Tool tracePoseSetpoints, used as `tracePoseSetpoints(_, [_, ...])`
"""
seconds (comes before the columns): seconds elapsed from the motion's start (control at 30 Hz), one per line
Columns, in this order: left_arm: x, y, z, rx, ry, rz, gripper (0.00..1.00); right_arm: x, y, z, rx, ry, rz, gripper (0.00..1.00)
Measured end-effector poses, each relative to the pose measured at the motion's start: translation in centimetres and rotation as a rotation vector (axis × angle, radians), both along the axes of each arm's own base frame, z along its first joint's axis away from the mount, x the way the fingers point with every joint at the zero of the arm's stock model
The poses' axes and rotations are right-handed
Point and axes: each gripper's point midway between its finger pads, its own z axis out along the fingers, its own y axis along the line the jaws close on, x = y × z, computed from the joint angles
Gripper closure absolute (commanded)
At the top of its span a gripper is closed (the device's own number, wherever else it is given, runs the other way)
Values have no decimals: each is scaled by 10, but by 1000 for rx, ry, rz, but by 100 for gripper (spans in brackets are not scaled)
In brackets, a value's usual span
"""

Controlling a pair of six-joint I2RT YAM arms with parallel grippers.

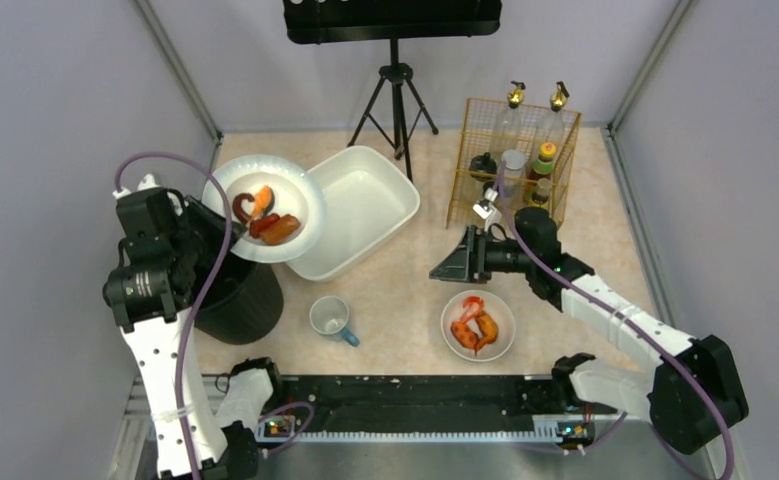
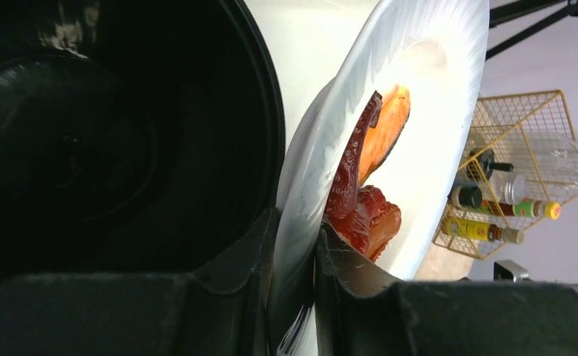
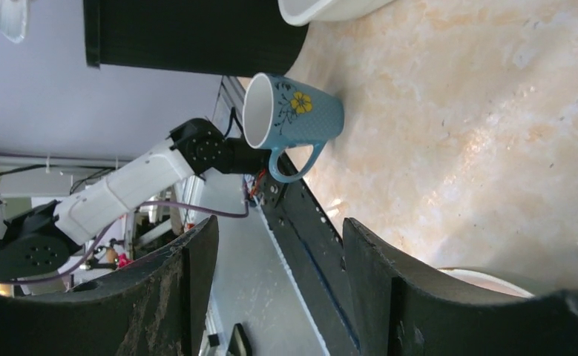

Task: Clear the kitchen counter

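Observation:
The kitchen counter (image 1: 405, 290) is pale marbled stone. My left gripper (image 1: 205, 222) is shut on the rim of a white plate (image 1: 300, 195) and holds it tilted over a black bin (image 1: 240, 295). On the plate lie red and orange food pieces (image 1: 263, 218). In the left wrist view the fingers (image 2: 352, 267) clamp the plate rim (image 2: 308, 215), with the bin's dark inside (image 2: 107, 141) to the left. My right gripper (image 1: 450, 262) is open and empty, above the counter. A white bowl of shrimp (image 1: 478, 325) and a blue flowered mug (image 1: 332, 320) stand on the counter; the mug also shows in the right wrist view (image 3: 293, 115).
A white rectangular tub (image 1: 365, 210) sits to the right of the plate. A yellow wire rack (image 1: 510, 165) holding bottles stands at the back right. A black tripod (image 1: 397, 95) stands at the back centre. A black rail (image 1: 415, 400) runs along the near edge.

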Motion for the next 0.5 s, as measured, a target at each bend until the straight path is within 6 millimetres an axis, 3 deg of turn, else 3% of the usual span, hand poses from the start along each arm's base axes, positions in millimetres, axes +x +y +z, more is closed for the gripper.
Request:
tracePoseSetpoints(0.23, [-2, 16, 6, 41, 9, 75, 100, -13, 3, -15, -1, 33, 27, 39])
tracePoseSetpoints(0.5, [-1, 29, 3, 56, 29, 121, 100, -16, 6, -13, 8, 22, 48, 39])
